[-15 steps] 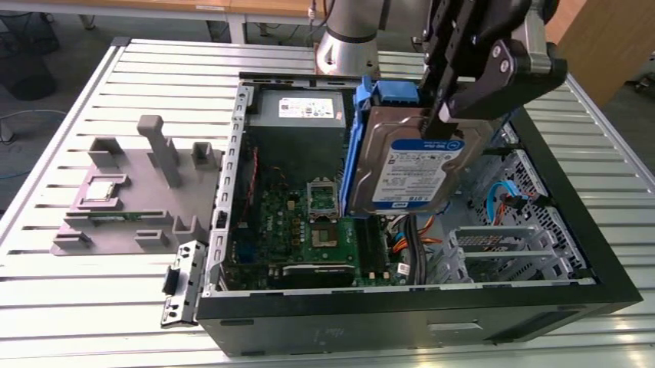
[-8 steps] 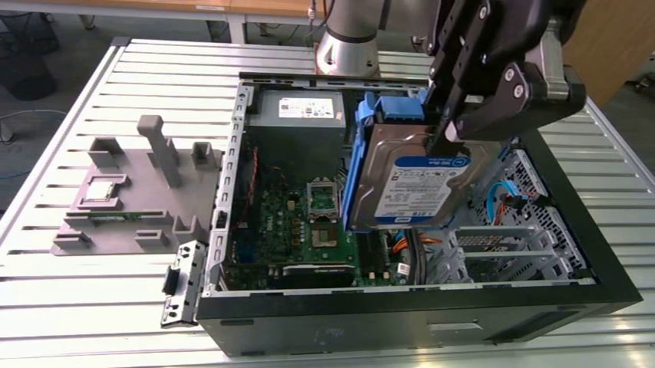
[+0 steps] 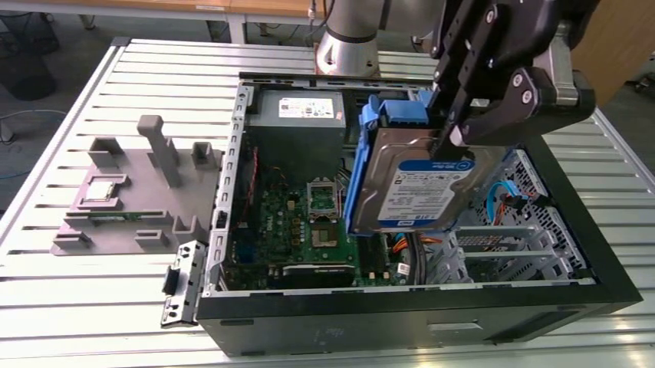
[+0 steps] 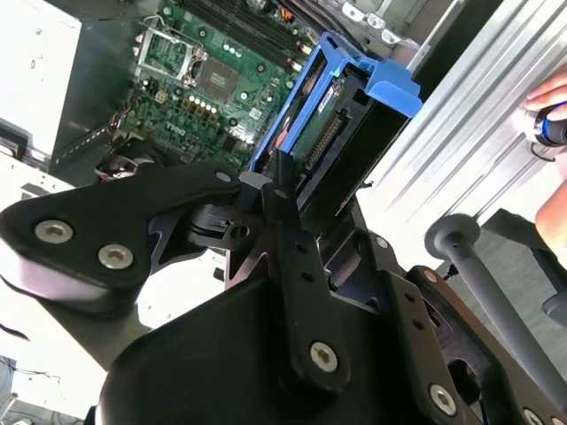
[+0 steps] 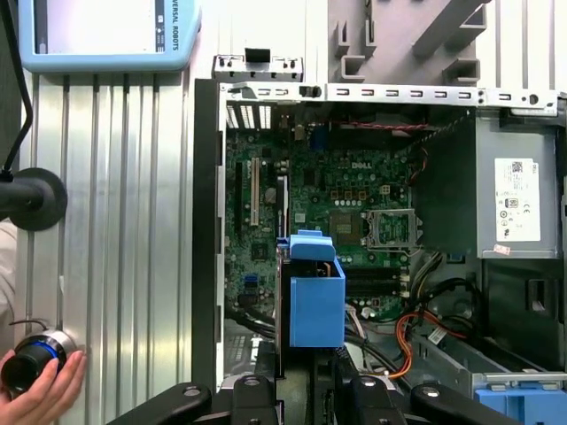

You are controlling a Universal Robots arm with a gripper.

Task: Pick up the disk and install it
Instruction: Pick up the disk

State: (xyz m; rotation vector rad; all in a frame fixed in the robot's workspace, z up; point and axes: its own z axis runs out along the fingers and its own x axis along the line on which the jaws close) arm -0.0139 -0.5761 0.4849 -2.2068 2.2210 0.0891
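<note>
The disk [image 3: 419, 192], silver with a white-and-blue label and blue rails, hangs on edge and tilted above the open computer case [image 3: 409, 307]. My gripper [image 3: 455, 146] is shut on the disk's upper edge, over the drive cage side of the case. In the second wrist view the disk [image 4: 330, 115] runs away from the gripper [image 4: 292, 190], with the motherboard beyond it. In the first wrist view the disk's blue rail end [image 5: 316, 301] sticks out past the gripper [image 5: 310, 385], over the motherboard.
Inside the case lie the green motherboard [image 3: 307, 222] and a grey power supply [image 3: 297, 123]. A bare blue bracket [image 5: 518, 398] sits in a case corner. A grey fixture [image 3: 133, 192] stands on the slotted table at the exterior view's left. A person's hand [image 5: 35, 390] rests on a round black device.
</note>
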